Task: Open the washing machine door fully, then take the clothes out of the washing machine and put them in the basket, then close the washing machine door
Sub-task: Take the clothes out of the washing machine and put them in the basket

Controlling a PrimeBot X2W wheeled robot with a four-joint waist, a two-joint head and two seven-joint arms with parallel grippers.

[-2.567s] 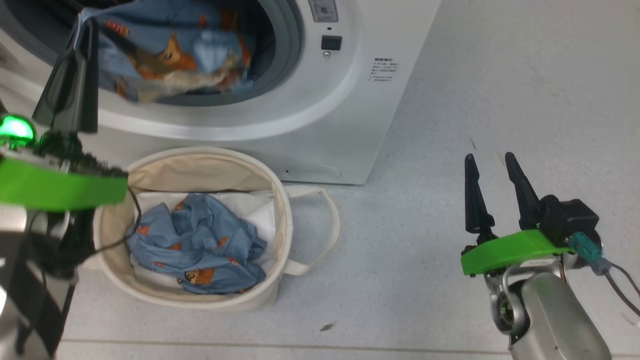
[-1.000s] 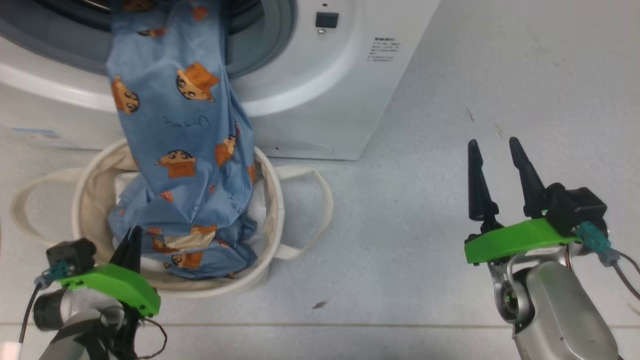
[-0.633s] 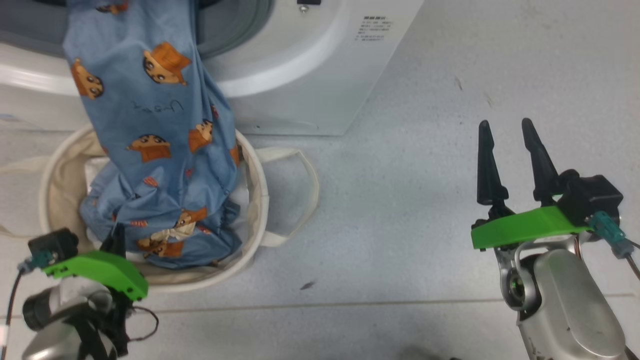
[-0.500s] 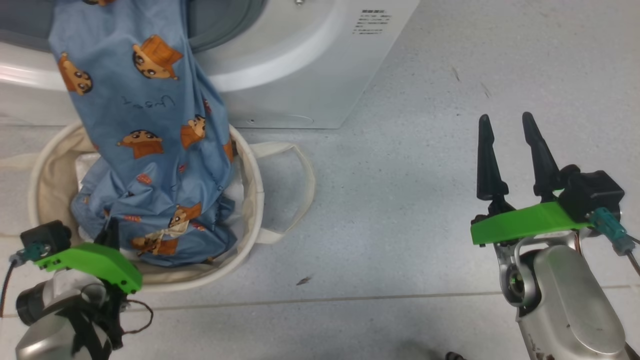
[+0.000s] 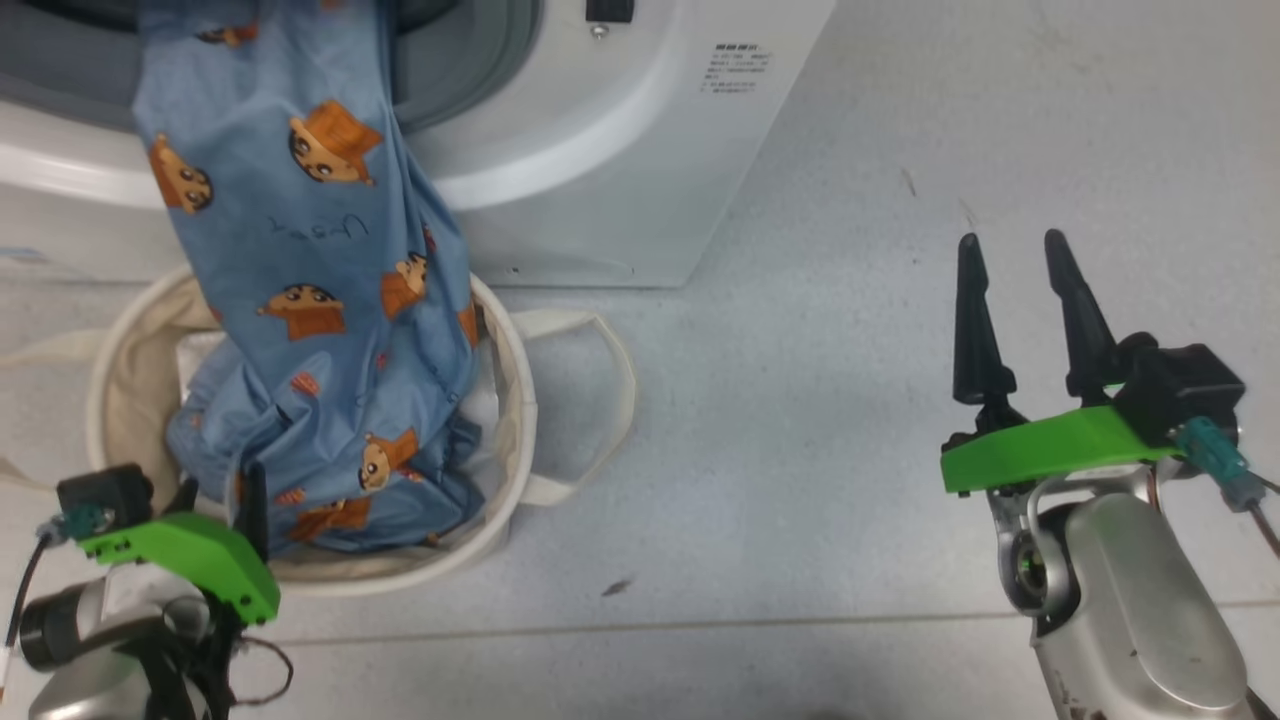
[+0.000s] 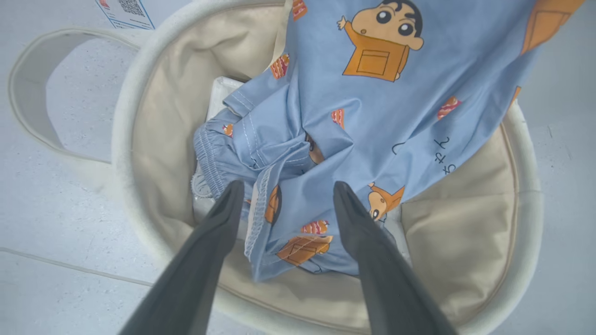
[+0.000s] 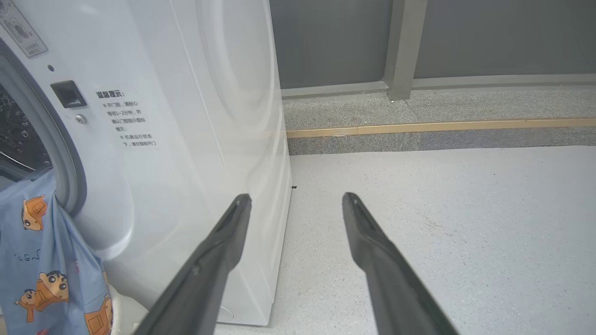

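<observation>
The light blue clothes [image 5: 320,260] hang from the opening of the white washing machine [image 5: 600,150] down into the cream basket [image 5: 515,400], where their lower part lies crumpled. My left gripper [image 5: 220,495] is at the basket's near rim. In the left wrist view it [image 6: 288,186] stands open just above the crumpled clothes [image 6: 372,116], inside the basket [image 6: 123,139]. Over the floor at the right, my right gripper [image 5: 1012,245] is open and holds nothing. The right wrist view shows it [image 7: 295,197] beside the washing machine [image 7: 186,116], with the clothes [image 7: 32,251] draped at the left. The washing machine door is out of view.
A white folded sheet [image 6: 219,93] lies under the clothes in the basket. The basket's loop handle [image 5: 610,390] sticks out to the right on the grey floor. A small dark speck [image 5: 615,588] lies in front of the basket. A dark wall and kerb [image 7: 419,125] stand behind the machine.
My left gripper's fingers, shut on the cloth half a second ago, have spread apart and let it go in the basket. The head camera has shifted slightly. The right arm is moving slowly.
</observation>
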